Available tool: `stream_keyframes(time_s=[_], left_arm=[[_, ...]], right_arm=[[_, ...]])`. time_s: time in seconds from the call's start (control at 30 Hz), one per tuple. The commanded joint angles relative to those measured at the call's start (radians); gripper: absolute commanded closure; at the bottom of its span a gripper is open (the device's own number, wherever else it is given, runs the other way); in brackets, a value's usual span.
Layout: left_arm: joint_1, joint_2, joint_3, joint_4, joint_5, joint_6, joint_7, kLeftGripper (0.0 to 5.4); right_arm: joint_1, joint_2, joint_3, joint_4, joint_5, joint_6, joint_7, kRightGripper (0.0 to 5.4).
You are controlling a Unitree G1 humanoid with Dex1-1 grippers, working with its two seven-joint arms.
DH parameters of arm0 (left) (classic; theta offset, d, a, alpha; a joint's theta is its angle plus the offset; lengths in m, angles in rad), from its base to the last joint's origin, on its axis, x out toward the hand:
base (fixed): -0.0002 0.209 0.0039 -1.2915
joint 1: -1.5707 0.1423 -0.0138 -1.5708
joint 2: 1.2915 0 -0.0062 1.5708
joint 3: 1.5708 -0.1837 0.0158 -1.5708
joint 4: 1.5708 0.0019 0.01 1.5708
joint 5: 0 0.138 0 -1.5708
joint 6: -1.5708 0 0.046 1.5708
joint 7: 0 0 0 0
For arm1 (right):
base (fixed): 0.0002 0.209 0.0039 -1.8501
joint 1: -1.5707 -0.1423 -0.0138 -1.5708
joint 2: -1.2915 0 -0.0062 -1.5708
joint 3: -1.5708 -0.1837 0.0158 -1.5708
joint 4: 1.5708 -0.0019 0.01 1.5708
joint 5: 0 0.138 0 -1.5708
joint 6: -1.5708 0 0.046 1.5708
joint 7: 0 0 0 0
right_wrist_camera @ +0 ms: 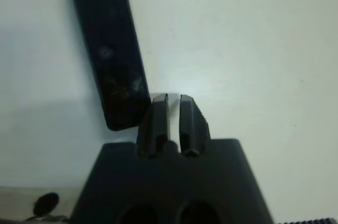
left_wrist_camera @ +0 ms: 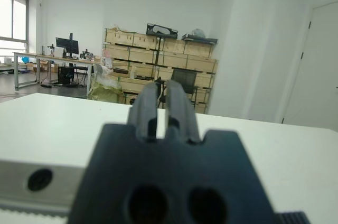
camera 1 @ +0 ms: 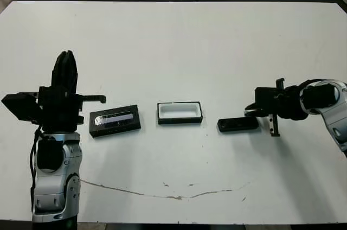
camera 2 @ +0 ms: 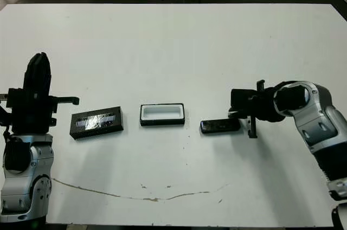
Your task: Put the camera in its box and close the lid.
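White table (camera 1: 179, 45), flat top, with a thin brownish crack-like mark running along its near edge.

Lid (camera 1: 114, 121): flat black rectangular cover with a glossy silvery strip along its top face; lies on the table at the left of the row, just beside the left arm. No writing can be read on it.

Box (camera 1: 179, 113): small shallow black rectangular tray with white lining, open, nothing inside; lies in the middle of the row, between lid and camera, apart from both.

Camera (camera 1: 238, 125): slim black oblong bar with rounded ends, lying flat on the table to the right of the box, outside it. Faint marks on its face in the right wrist view; no brand legible.

Left gripper (left_wrist_camera: 162, 105): two black fingers pressed nearly together, holding nothing, raised above the table and pointing away from the robot.

Right gripper (right_wrist_camera: 172, 109): fingers closed with a narrow slit between, empty, low over the table just beside the camera's right end.
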Motion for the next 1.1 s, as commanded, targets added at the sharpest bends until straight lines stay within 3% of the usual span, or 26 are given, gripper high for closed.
stream_keyframes(time_s=[0.03,0.3,0.43,0.7,0.83,0.93,1.1], left_arm=[[0.015,0.000,0.005,0.020,-0.009,-0.003,-0.006,5.38],[0.016,0.005,0.007,0.018,-0.005,-0.002,-0.002,5.38],[0.016,0.007,0.007,0.017,0.001,-0.001,-0.001,5.38],[0.018,0.002,0.007,0.008,-0.013,0.010,0.001,5.38],[0.019,0.002,0.006,0.006,-0.002,0.011,0.008,5.38],[0.019,0.006,0.006,0.009,0.003,0.006,0.005,5.38],[0.020,0.003,0.009,0.008,-0.012,0.011,0.004,5.38]], right_arm=[[0.069,-0.052,-0.018,-0.142,0.025,0.109,0.044,5.40],[0.125,-0.090,-0.051,-0.217,0.110,0.158,0.076,5.40],[0.129,-0.126,-0.052,-0.336,0.128,0.251,0.098,5.40],[0.157,-0.161,-0.055,-0.418,0.148,0.289,0.083,5.40],[0.170,-0.151,-0.070,-0.398,0.195,0.291,0.081,5.40],[0.174,-0.157,-0.070,-0.403,0.181,0.319,0.046,5.40],[0.215,-0.150,-0.130,-0.348,0.131,0.230,-0.103,5.40]])
